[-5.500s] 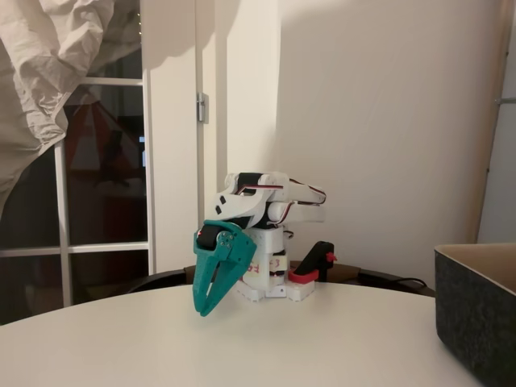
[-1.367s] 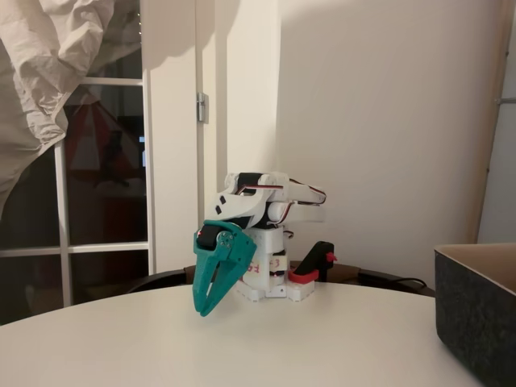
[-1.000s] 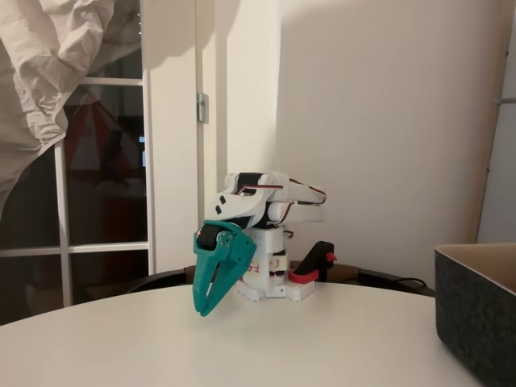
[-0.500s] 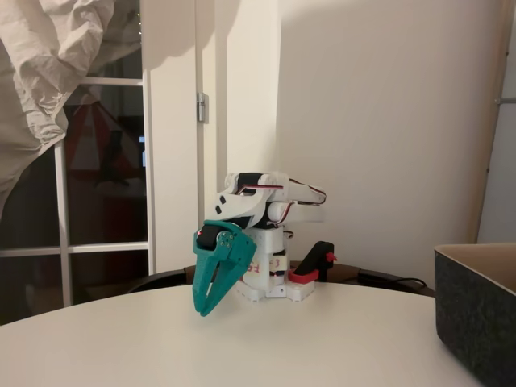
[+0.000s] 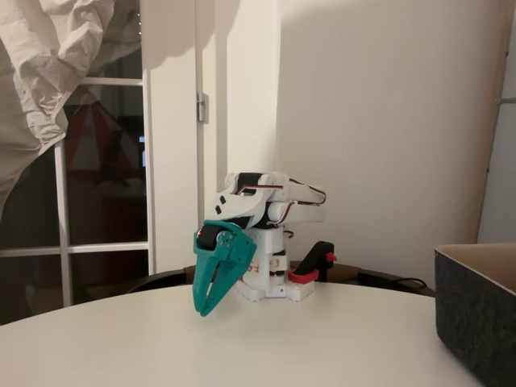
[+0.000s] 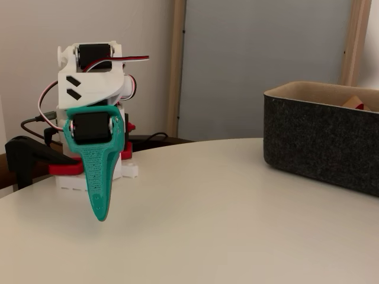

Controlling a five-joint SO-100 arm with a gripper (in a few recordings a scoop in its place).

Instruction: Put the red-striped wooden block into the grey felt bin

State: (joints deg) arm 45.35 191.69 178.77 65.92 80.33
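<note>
My teal gripper (image 5: 203,310) hangs folded in front of the white arm base, tips pointing down just above the table, shut with nothing in it; in the other fixed view the gripper (image 6: 99,216) is seen edge-on. The grey felt bin (image 5: 480,314) stands at the right edge of the table, well away from the gripper. Over the rim of the grey felt bin (image 6: 323,142), a light-brown wooden corner with a trace of red (image 6: 357,103) shows inside it; this appears to be the red-striped wooden block, mostly hidden by the wall.
A red and black clamp (image 5: 313,268) holds the arm base to the round white table (image 5: 322,347). Cables run behind the base. A glass door and a crumpled pale sheet (image 5: 48,72) are at the back left.
</note>
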